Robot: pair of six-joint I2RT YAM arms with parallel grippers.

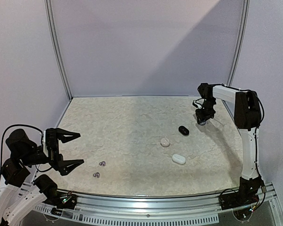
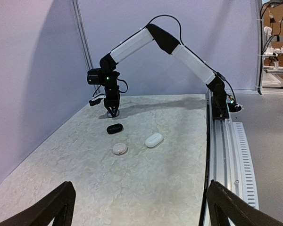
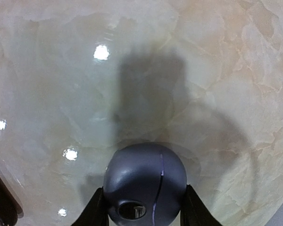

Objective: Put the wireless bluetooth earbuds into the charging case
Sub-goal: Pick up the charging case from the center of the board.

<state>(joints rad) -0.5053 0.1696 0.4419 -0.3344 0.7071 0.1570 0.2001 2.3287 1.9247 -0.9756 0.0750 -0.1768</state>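
Observation:
Two tiny grey earbuds (image 1: 103,163) (image 1: 97,175) lie on the table near the front left. My left gripper (image 1: 80,149) hovers just left of them, open and empty; in the left wrist view its fingertips (image 2: 66,190) stand wide apart over bare table. At the far right my right gripper (image 1: 203,121) points down, low over the table. The right wrist view shows it (image 3: 144,209) shut on a round dark grey charging case (image 3: 145,181), one finger against each side. The case's seam and port face the camera. Whether it rests on the table I cannot tell.
Three other cases lie right of centre: a black oval one (image 1: 183,130), a round white one (image 1: 165,141) and a white oval one (image 1: 178,159). A metal rail (image 1: 155,202) runs along the table's near edge. Lavender walls (image 1: 146,47) close the back and sides.

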